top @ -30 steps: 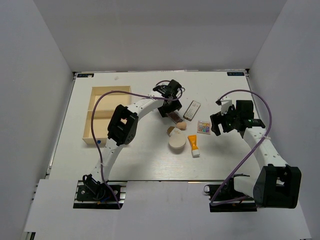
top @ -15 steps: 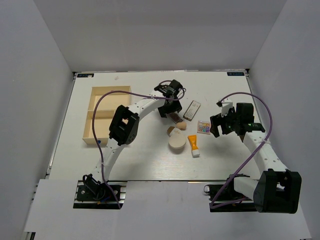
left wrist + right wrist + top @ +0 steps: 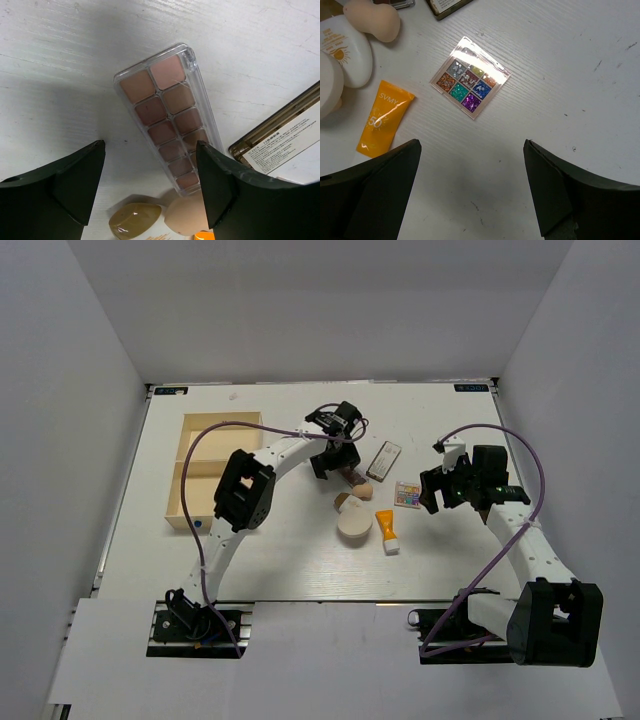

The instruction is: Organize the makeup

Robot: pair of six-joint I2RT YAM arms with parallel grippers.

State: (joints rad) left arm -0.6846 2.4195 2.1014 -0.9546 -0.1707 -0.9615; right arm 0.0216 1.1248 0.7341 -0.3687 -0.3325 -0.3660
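**Both arms poised near palettes, nothing lifted yet**

I had the left arm (image 3: pixel 290 452) stretched to the far middle of the tabletop (image 3: pixel 280 560). Its jaws were spread wide and empty above the slim brown palette (image 3: pixel 167 125), which lay flat and slanted across the gap between them. The right arm (image 3: pixel 520 530), jaws likewise wide and holding nothing, hung just to the right of the square glitter palette (image 3: pixel 470 76). All the makeup lay loose in a cluster at mid-table. None of it was in the wooden tray (image 3: pixel 222 416), well apart to the left.

The step in hand, as I judged it, was the pick of the brown palette. To do it well I would turn the wrist until the jaws faced its long edges squarely. Then I would centre on its middle and go down to the tabletop before closing. So thin and slick a case gives little edge to pinch, and it could skid or tip.

Crowding was the trouble. The gold-edged case (image 3: pixel 285 145) lay near one end of the palette. The beige sponge (image 3: pixel 187 215) sat at that same end, touching or nearly so; I could not tell which. Beside the sponge was a tan lump (image 3: pixel 135 220) I could not identify. The cream compact (image 3: pixel 354 521) and orange tube (image 3: pixel 382 124) lay just beyond. A careless descent might shove any of them. The glitter palette lay apart from its neighbours.
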